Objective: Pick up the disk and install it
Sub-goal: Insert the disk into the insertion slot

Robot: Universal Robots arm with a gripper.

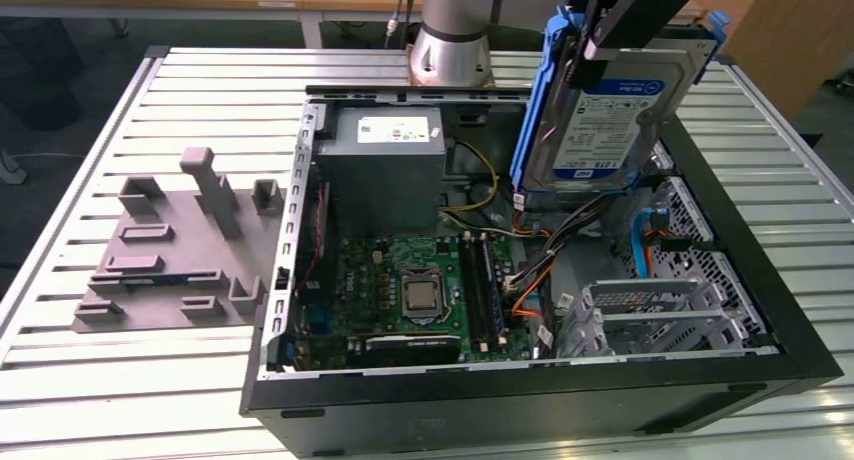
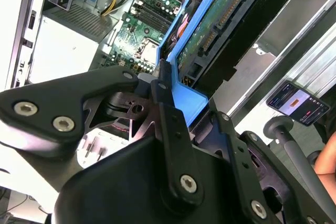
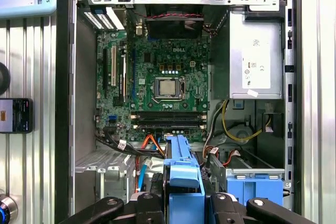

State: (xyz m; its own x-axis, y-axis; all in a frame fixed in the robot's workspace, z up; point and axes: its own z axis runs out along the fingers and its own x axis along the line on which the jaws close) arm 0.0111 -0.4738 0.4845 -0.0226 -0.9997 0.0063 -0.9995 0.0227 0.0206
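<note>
Slatted metal table (image 1: 120,395), open black computer case (image 1: 534,398) on it, grey fixture plate (image 1: 160,280) just beside

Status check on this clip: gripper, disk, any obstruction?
Gripper shut on disk, by its blue frame. Disk held upright over open computer case, not yet seated. Loose cables lie below it.

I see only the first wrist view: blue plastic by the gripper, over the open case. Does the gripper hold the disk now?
Observer: Yes. In the second wrist view the gripper is shut on the blue frame of the disk.
Operator: How does the disk stand?
Observer: In the exterior view it is nearly upright, its label facing the camera, over the open case.
Operator: Is it in a bay?
Observer: No. It hangs in the air, apart from the drive cage.
</note>
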